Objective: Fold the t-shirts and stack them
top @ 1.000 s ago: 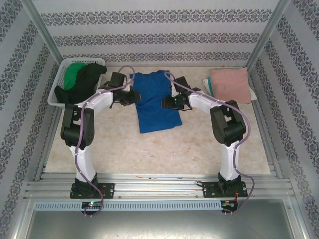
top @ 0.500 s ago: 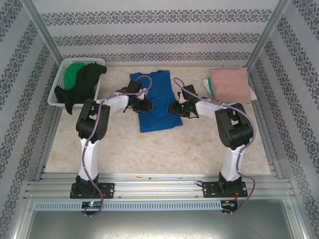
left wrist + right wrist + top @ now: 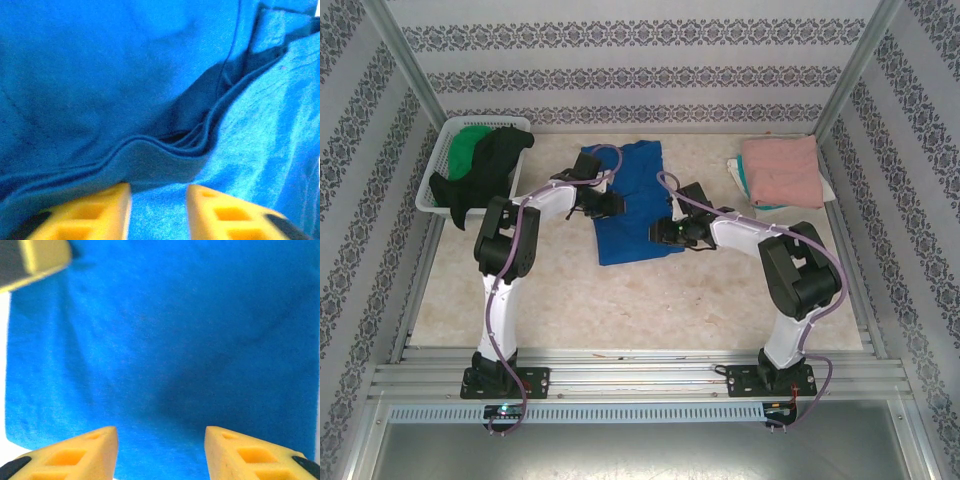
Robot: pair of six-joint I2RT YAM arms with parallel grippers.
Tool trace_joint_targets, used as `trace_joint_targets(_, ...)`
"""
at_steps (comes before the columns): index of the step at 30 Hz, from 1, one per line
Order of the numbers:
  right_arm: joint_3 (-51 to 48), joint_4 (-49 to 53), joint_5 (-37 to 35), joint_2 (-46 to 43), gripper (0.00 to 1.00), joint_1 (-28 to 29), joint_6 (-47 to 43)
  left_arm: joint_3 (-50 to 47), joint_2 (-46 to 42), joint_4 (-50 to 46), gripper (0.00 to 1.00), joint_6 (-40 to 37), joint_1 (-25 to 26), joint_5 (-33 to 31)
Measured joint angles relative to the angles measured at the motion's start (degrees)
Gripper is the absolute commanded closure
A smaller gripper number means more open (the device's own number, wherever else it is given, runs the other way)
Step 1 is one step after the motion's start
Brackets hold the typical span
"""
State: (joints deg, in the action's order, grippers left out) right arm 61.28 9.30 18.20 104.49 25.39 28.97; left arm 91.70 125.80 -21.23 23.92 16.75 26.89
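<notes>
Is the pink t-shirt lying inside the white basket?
No, the folded pink t-shirt lies at the far right of the table, apart from the white basket at the far left.

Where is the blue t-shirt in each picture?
Top external: the royal-blue cloth t-shirt lies in the middle of the pale table.
Left wrist: just above the yellow fingers, folded edge crossing the middle.
Right wrist: flat beyond the yellow fingers, shirt at.
Shared landmark: table beside its edge.
</notes>
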Motion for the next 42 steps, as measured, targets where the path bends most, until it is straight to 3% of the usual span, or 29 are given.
trace_joint_targets(6, -0.37, -1.64, -1.09, 2.69, 0.53, 1.11, 0.24, -7.26, -9.79, -0.52, 0.56, 0.04, -0.66, -2.21)
trace_joint_targets(13, -0.92, -2.58, -6.19, 2.40, 0.55, 7.54, 2.60, -25.38, -33.09, 3.37, 0.46, 0.52, -0.74, -5.01)
trace_joint_targets(16, -2.14, -2.71, -8.41, 1.36, 0.55, 10.56, 4.44, -30.27, -37.81, 3.89, 0.42, 0.48, -0.76, -6.29)
trace_joint_targets(26, -6.08, -1.05, -13.05, -2.75, 0.55, 20.24, 10.75, -43.52, -44.06, 5.18, 0.34, 1.20, -0.74, -6.01)
trace_joint_targets(34, -6.45, 8.44, -15.17, -10.82, 0.53, 20.61, 11.39, -46.71, -43.25, 7.76, 0.30, 0.85, 0.39, -4.90)
trace_joint_targets(38, -6.38, 9.33, -17.03, -15.43, 0.53, 19.32, 11.47, -44.48, -37.35, 8.50, 0.36, 0.20, 0.39, -5.14)
trace_joint_targets(42, -6.27, 8.96, -17.35, -13.79, 0.54, 19.93, 12.09, -46.03, -34.86, 10.86, 0.48, 0.72, 0.37, -5.11)
